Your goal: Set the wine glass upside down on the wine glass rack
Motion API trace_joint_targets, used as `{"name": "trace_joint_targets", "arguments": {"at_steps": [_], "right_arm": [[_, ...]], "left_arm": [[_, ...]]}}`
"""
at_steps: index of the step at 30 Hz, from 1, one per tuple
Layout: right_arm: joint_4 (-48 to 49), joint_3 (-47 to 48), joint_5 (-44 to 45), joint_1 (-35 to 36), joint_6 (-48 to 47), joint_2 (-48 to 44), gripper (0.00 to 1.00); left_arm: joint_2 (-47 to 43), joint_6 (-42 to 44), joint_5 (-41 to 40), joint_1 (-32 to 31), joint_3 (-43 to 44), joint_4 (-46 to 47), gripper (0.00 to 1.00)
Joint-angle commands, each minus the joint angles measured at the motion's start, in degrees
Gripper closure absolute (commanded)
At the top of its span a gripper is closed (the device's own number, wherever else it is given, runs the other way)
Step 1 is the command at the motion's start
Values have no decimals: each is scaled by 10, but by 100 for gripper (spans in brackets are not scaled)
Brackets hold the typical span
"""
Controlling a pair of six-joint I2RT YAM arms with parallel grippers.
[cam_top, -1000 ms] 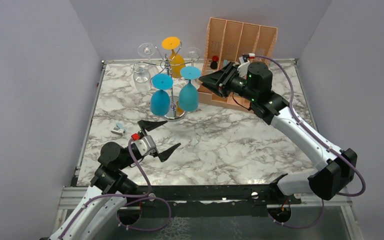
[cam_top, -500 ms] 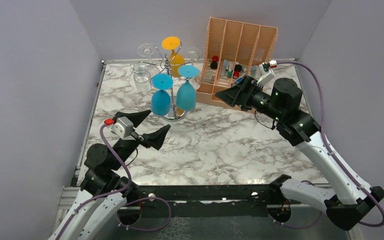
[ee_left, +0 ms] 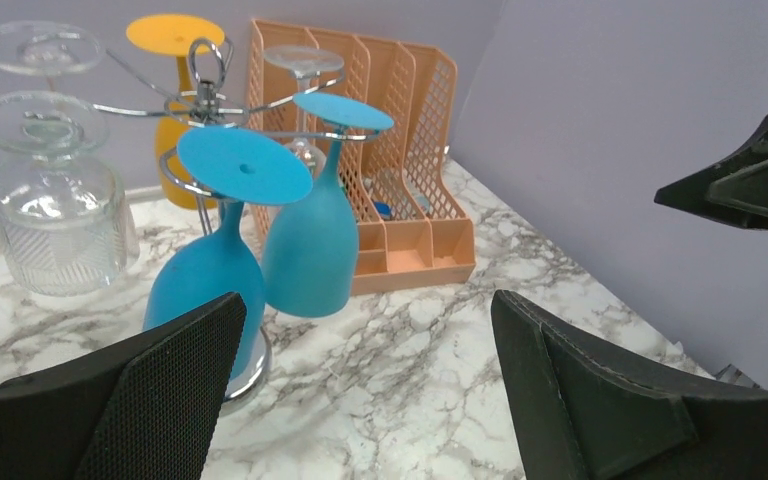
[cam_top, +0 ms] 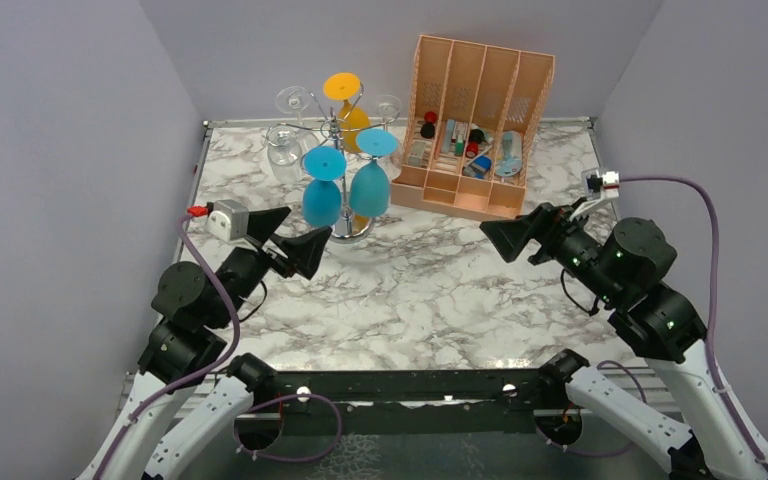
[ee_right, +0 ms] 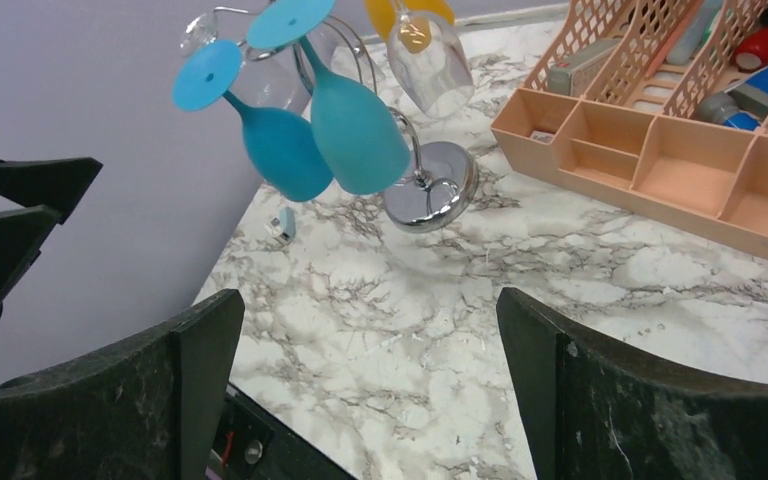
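**Top view with both wrist views.** The wine glass rack [cam_top: 355,229] stood at about 11 o'clock on the marble table [cam_top: 440,290]. Every stemmed glass you could see hung from its scroll arms foot up and bowl down, with the long axis near vertical and slightly tilted. The teal wine glass [cam_top: 372,190] hung on the rack's 3 o'clock side, just beside the blue wine glass [cam_top: 320,203]. Judged from this, the placing looked done, though you could not tell which glass the task meant.

The left gripper [cam_top: 310,222] was the nearer one: the blue wine glass lay just beside it at about 1 o'clock. From the right gripper [ee_right: 368,300] the rack lay well apart, at roughly 10 o'clock. Both pairs of jaws stood wide apart and held nothing, touching neither glass nor rack.

Should you reach in, the left arm would have the shorter path — but its fingers sat close to the hanging bowls, which looked free to swing.
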Motion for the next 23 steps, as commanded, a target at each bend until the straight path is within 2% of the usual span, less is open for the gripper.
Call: {"name": "trace_joint_targets", "arguments": {"at_steps": [1,13,23], "right_arm": [[2,-49,11,2,-22,-32,0],[26,-119,-21,2,9,-43,0],[31,-99,-26,2,-1,-21,1]], "left_arm": [[10,-17,-9,-1,3,-45,1],[-35,-16,-28,-2,-59,-44,1],[-29,-15,-39,-2,-69,-31,1]]}}
